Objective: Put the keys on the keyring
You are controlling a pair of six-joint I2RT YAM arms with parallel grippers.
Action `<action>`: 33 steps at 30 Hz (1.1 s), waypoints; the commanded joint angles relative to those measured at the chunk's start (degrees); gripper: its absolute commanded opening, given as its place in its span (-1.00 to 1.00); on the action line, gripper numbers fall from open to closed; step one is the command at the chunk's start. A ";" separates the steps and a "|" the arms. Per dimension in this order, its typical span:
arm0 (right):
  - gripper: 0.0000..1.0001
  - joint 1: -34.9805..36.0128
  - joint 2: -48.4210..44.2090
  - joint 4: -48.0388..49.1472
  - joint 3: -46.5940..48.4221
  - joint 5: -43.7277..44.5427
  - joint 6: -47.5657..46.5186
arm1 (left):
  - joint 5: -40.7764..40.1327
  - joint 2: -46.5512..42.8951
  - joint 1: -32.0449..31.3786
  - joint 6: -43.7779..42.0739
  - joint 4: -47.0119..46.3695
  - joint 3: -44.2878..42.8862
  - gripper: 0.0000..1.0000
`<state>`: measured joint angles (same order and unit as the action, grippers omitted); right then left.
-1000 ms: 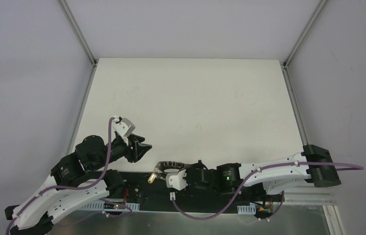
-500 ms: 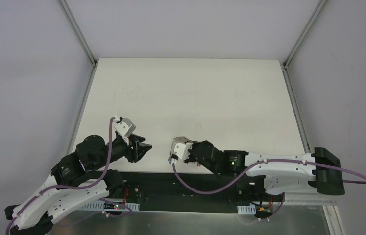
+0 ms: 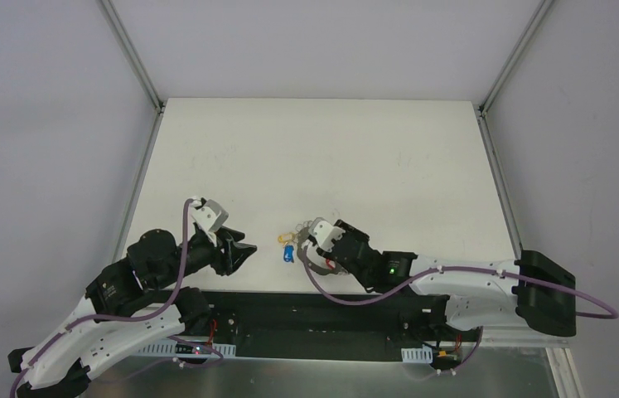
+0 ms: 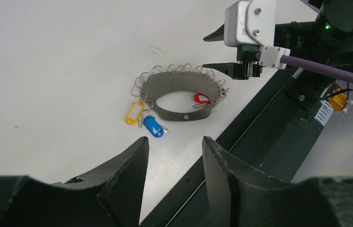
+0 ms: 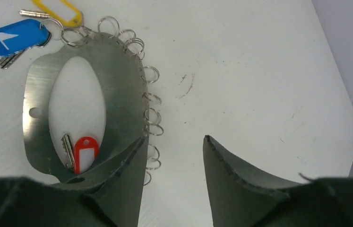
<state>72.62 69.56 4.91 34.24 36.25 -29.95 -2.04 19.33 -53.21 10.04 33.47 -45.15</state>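
**Silver keyring [image 4: 179,84] lies flat between two open grippers**

From above, the keyring rests on the white table [image 3: 331,149] close to its near edge, between the two arms. Its yellow tag [image 3: 286,239] and blue tag [image 3: 288,254] sit at the end nearer the left gripper [image 3: 239,253]. The other end lies under the tip of the right gripper [image 3: 306,246]. The band itself is too small here to read in detail.

The left wrist camera shows the keyring as a flat oval band of metal with small split rings [image 4: 184,69] strung along its far outer edge. Its long axis runs across the view, left to right. The yellow and blue tags hang off the left end, each with a small key. A red tag [image 4: 202,99] lies inside the oval opening near the right end. The left gripper's jaws stand partly apart at the bottom of the view, with only bare table between them, near the keyring but not touching it. The right gripper hovers just beyond the band's right end, fingers spread.

The right wrist camera shows the long axis running straight away from the gripper. The blue and yellow tags are at the far end, and the red tag with its key lies inside the opening at the near end. The keys [image 5: 9,59] are narrow beside the tags. The right gripper's jaws are apart and grip nothing. One finger overlaps the band's near edge, though whether it touches cannot be told, and the gap holds only table and a few split rings.
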 commanded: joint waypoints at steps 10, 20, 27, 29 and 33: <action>0.40 -2.22 4.03 -4.32 16.96 -5.25 17.67 | -2.93 -3.06 0.48 0.40 0.19 0.53 -0.10; 0.43 -6.64 22.90 -18.45 35.16 -20.73 22.24 | -6.68 -6.15 0.52 1.03 0.10 1.07 -0.09; 0.41 -9.63 31.31 -22.87 41.08 -27.36 21.01 | -7.32 -6.90 0.59 1.04 0.02 1.12 -0.08; 0.39 -9.67 33.80 -24.62 42.55 -27.50 20.08 | -7.15 -6.74 0.60 1.00 -0.07 1.13 -0.08; 0.31 -9.72 36.88 -26.11 44.01 -26.22 17.56 | -6.91 -6.42 0.58 0.90 -0.08 1.10 -0.07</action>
<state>62.61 104.14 -17.28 75.35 10.98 -9.85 -8.01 12.71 -53.15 10.15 33.58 -44.21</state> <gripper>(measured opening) 0.671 0.461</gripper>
